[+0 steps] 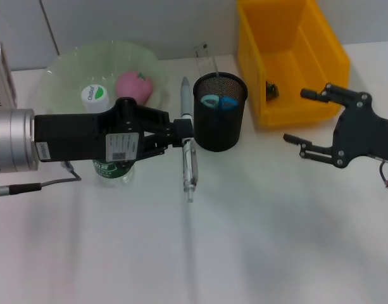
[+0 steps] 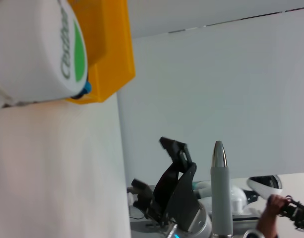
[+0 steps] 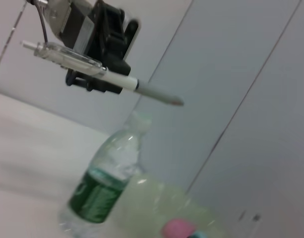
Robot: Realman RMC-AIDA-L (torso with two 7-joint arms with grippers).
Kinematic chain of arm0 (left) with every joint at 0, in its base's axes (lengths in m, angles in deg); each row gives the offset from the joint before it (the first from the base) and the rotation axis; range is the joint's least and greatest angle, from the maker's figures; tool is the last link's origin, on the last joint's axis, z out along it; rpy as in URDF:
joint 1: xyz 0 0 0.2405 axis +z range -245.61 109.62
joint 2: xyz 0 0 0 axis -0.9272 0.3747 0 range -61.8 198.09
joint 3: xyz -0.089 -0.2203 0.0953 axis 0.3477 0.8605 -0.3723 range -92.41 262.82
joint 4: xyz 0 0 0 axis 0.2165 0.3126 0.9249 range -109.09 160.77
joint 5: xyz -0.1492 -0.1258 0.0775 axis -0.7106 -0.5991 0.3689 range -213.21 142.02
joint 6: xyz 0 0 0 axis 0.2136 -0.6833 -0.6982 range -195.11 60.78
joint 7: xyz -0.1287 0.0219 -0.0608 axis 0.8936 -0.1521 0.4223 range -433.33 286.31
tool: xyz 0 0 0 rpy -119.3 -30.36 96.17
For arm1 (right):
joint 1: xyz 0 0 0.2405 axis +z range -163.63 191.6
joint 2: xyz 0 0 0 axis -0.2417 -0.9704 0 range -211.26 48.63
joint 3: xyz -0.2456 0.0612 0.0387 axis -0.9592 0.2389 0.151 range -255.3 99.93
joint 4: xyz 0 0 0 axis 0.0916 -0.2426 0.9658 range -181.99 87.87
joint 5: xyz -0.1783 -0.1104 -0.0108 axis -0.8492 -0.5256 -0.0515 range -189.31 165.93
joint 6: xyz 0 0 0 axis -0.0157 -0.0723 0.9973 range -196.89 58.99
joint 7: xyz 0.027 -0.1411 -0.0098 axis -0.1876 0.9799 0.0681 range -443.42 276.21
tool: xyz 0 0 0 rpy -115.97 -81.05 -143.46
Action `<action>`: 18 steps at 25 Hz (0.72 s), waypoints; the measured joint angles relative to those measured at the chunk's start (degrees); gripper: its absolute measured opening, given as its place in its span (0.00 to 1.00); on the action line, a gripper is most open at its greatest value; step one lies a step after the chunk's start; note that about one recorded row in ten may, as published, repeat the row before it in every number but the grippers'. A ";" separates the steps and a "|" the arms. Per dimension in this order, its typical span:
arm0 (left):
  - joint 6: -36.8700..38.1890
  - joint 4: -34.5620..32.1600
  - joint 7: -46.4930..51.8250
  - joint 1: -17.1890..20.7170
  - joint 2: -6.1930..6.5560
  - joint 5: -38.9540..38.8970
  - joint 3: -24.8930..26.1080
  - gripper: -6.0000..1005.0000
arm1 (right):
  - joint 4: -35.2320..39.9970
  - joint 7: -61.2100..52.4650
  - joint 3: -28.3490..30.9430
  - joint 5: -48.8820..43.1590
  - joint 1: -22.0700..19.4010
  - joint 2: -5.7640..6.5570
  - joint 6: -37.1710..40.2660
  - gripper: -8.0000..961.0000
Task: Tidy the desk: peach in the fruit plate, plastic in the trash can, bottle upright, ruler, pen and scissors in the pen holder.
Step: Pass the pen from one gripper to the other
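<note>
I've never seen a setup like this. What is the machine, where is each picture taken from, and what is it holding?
It is a two-armed robot tidying a white desk. One picture looks down from its head; the other two come from cameras on its wrists. The left gripper holds a pen beside the black pen holder, which already contains the scissors. The right gripper hangs open near the yellow trash can. The bottle stands upright, and the peach lies in the fruit plate.
</note>
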 joint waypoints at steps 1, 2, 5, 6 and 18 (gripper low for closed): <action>0.11 0.66 0.03 -0.36 0.01 -0.31 0.01 0.15 | -1.29 3.34 0.01 1.39 0.00 0.01 0.00 0.76; 0.44 1.63 0.16 -0.96 0.07 -0.55 0.03 0.15 | -3.76 8.60 0.07 3.49 0.21 0.11 -0.08 0.76; 0.82 2.77 0.50 -1.56 0.18 -0.60 0.04 0.15 | -6.04 13.21 0.14 5.03 0.68 0.28 -0.18 0.76; 0.92 3.32 0.69 -1.79 0.32 -0.61 0.04 0.15 | -6.96 15.35 0.15 5.55 0.91 0.33 -0.20 0.76; 1.09 5.62 3.58 -2.31 1.82 -0.58 0.10 0.15 | -11.04 32.76 -0.18 6.51 2.84 0.11 1.30 0.76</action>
